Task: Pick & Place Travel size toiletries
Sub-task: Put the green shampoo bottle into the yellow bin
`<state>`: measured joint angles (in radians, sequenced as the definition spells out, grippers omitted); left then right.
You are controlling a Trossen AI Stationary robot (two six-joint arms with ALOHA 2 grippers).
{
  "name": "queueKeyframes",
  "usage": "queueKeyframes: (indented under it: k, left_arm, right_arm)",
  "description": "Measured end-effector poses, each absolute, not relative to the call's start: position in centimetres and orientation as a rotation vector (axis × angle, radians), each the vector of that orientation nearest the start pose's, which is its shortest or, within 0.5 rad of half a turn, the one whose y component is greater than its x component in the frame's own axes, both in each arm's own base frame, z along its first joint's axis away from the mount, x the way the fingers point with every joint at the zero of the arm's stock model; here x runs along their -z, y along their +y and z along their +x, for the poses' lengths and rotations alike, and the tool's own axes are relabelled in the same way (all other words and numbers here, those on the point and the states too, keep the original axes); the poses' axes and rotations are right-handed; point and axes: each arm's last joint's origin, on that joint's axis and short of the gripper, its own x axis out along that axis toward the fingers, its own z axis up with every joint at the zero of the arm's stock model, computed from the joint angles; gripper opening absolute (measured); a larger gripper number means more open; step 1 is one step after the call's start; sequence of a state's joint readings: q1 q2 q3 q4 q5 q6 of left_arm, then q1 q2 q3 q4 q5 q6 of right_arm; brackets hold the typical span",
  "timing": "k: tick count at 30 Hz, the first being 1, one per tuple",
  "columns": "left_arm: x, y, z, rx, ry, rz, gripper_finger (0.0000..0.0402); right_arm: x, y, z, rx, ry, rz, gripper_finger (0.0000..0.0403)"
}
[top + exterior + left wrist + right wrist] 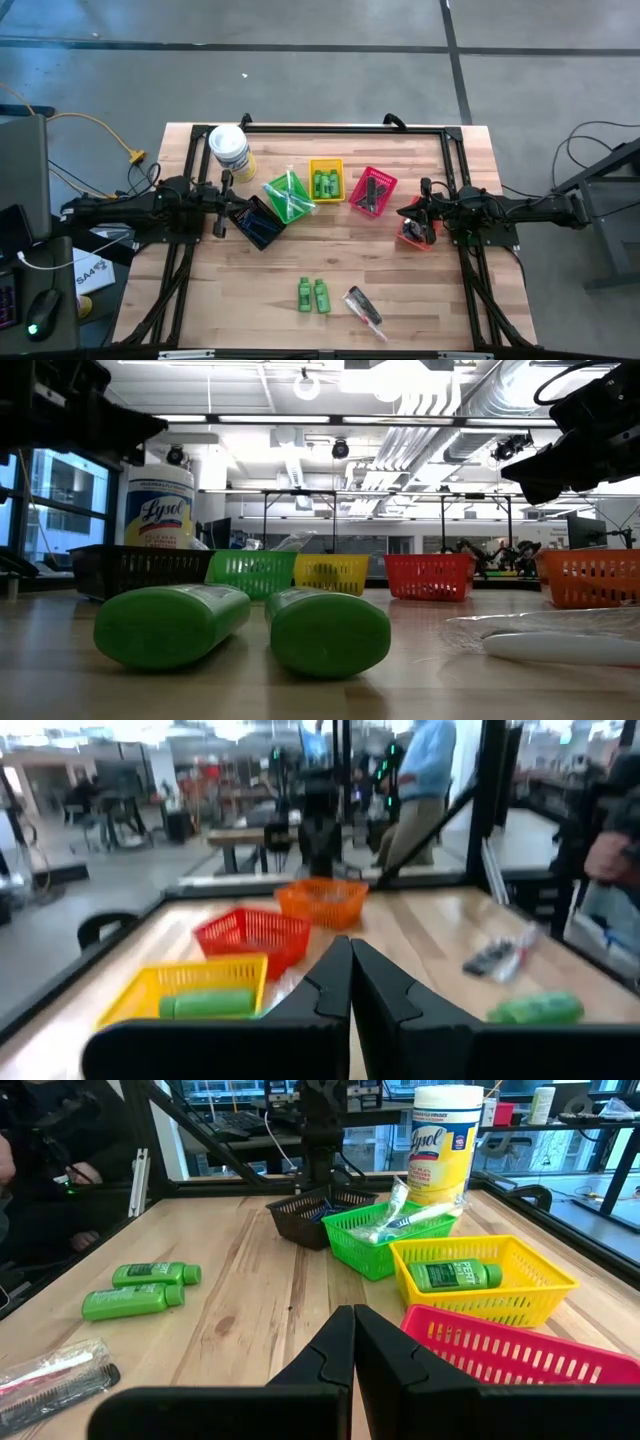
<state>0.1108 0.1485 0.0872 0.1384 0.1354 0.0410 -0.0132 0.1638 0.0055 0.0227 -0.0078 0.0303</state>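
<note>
Two bright green mini bottles (pixel 312 295) lie side by side on the wood near the table's front edge, and fill the low view (pixel 240 625). Beside them to the right lies a black comb in a clear wrapper (pixel 365 307). More green bottles lie in the yellow basket (pixel 326 181), one of which shows in the right wrist view (pixel 455 1274). Toothbrushes in clear wrappers lie in the green basket (pixel 290 196). My left gripper (pixel 228 203) hovers shut at the table's left, by the black basket (pixel 258 223). My right gripper (pixel 406 212) hovers shut at the right, over the orange basket (pixel 414 237).
A red basket (pixel 372 190) holding dark items stands between the yellow and orange ones. A white Lysol tub (pixel 229 148) stands at the back left. A black frame rims the table. Bare wood lies between the basket row and the bottles. People stand beyond the table (pixel 420 780).
</note>
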Motion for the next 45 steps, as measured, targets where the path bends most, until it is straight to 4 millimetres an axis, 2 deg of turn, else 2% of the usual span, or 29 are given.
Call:
queueKeyframes:
  k: [5, 9, 13, 17, 24, 30, 33, 36, 45]
  left_arm:
    - [-20.0, 0.9, 11.6, 0.035, -0.119, 0.055, 0.0]
    - [-20.1, 0.8, 13.0, 0.096, -0.025, 0.019, 0.0]
    - [-20.5, 1.1, 15.1, 0.096, 0.073, -0.043, 0.0]
    - [-21.4, 0.8, 17.7, 0.123, 0.136, -0.026, 0.0]
    - [-23.1, -1.5, 23.2, 0.249, 0.212, 0.063, 0.0]
    - [-24.3, -4.3, 27.9, 0.356, 0.355, 0.112, 0.0005]
    - [-25.1, -5.5, 30.1, 0.386, 0.398, 0.115, 0.0028]
    - [-25.3, -6.7, 31.7, 0.439, 0.465, 0.139, 0.0068]
    - [-23.8, -10.1, 34.7, 0.56, 0.536, 0.262, 0.0209]
  right_arm:
    - [-15.4, -0.1, 10.7, 0.007, 0.134, 0.032, 0.0002]
    - [-15.4, -0.1, 10.7, 0.007, 0.134, 0.026, 0.0002]
    - [-15.4, -0.1, 10.7, 0.006, 0.135, 0.009, 0.0002]
    - [-15.4, -0.1, 10.7, 0.006, 0.137, 0.007, 0.0002]
    - [-15.3, -0.1, 10.7, 0.006, 0.149, 0.005, 0.0002]
    - [-15.3, -0.1, 10.7, 0.005, 0.151, -0.004, 0.0002]
    - [-15.3, -0.1, 10.7, 0.005, 0.151, -0.005, 0.0002]
    - [-15.3, -0.1, 10.7, 0.005, 0.152, -0.004, 0.0002]
    - [-15.2, -0.1, 10.7, 0.004, 0.16, -0.003, 0.0002]
